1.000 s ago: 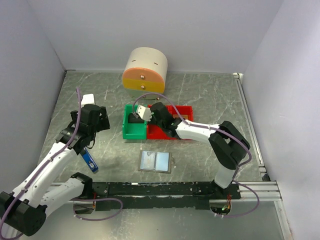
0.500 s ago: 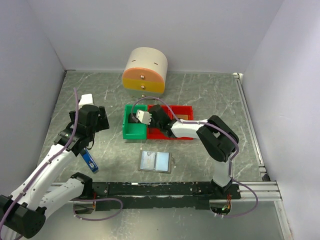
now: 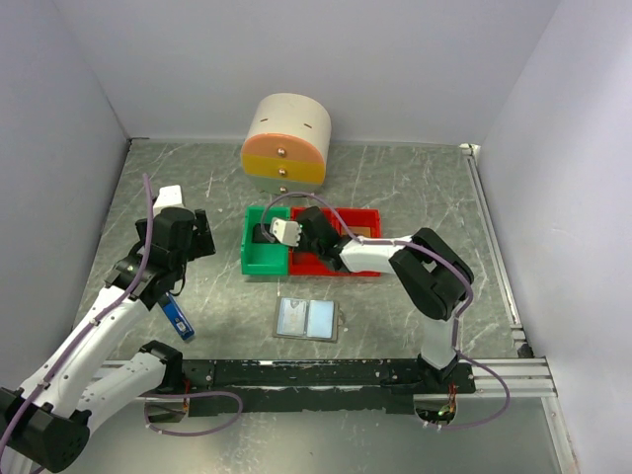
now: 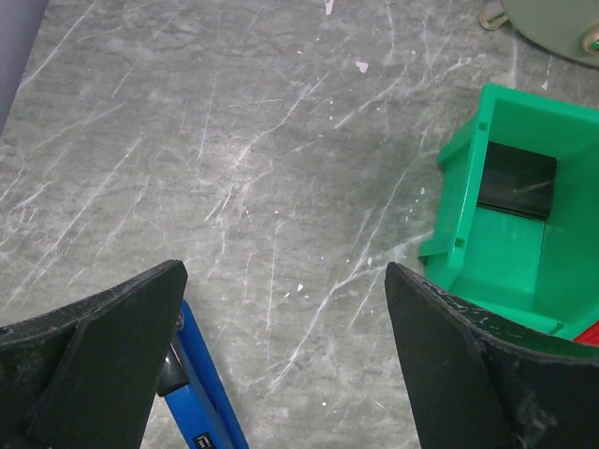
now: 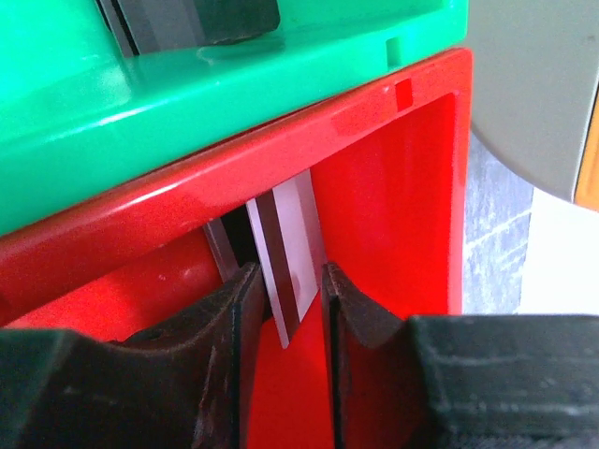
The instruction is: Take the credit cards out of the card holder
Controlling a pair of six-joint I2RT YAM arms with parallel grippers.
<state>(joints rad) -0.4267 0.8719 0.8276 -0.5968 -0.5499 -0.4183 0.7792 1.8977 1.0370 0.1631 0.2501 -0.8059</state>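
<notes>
The grey card holder (image 3: 308,319) lies open and flat on the table in front of the bins, its pale inner pockets facing up. My right gripper (image 3: 298,240) reaches into the left end of the red bin (image 3: 363,217). A silvery credit card (image 5: 290,243) with a dark stripe stands on edge between its fingers (image 5: 287,276), with a gap beside the right finger; the jaws stand slightly apart. A black card (image 4: 517,181) lies in the green bin (image 4: 487,253). My left gripper (image 4: 284,281) hangs wide open above bare table, holding nothing.
A blue-and-black stick (image 3: 178,316) lies on the table below my left gripper. A round beige and orange drawer box (image 3: 286,143) stands behind the bins. The green bin (image 3: 265,259) sits against the red bin's left side. Grey walls close in the table.
My right gripper moved a little down into the red bin, and its jaws have parted around the silvery card. The left arm stayed still and open.
</notes>
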